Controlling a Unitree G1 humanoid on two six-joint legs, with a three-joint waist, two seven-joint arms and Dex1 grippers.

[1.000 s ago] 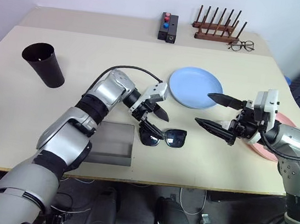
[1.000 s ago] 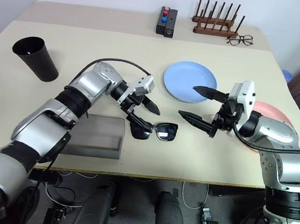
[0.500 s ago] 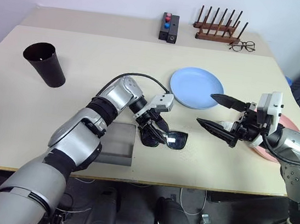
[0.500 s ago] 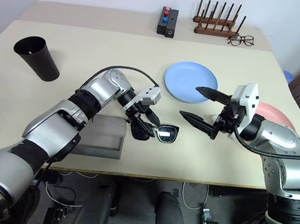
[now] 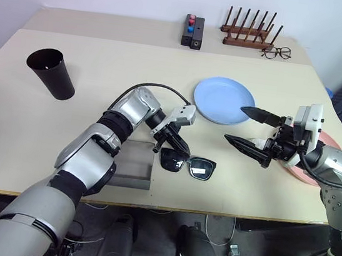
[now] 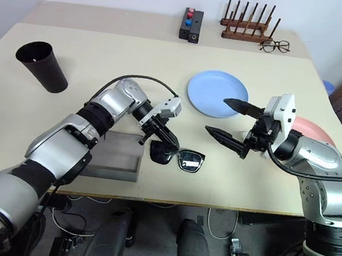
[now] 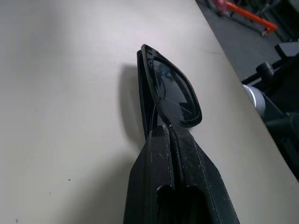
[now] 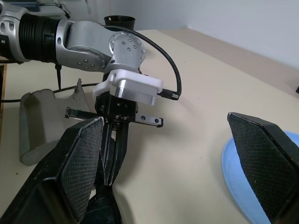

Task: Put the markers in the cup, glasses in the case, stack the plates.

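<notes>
My left gripper [image 5: 179, 152] is shut at the black glasses [image 5: 189, 165], its fingertips by the middle of the frame; the left wrist view shows the dark lens [image 7: 176, 92] just past the closed fingers. The glasses lie on the table, right beside the open end of the grey case [image 5: 128, 172]. My right gripper [image 5: 235, 124] hovers open and empty to their right, near the blue plate [image 5: 222, 100]. The pink plate [image 6: 307, 129] lies partly behind my right arm. At the far left stands the black cup [image 5: 51, 73]. The markers are out of view.
Along the back edge sit a small black block with red and blue knobs [image 5: 192, 30], a wooden peg rack [image 5: 249, 33] and wire-framed spectacles [image 5: 275, 51]. The table's front edge [image 5: 167, 208] runs just below the case and glasses.
My left gripper went from open around the glasses to shut at their middle. The glasses shifted a little to the right and toward the front edge. My right arm stayed still.
</notes>
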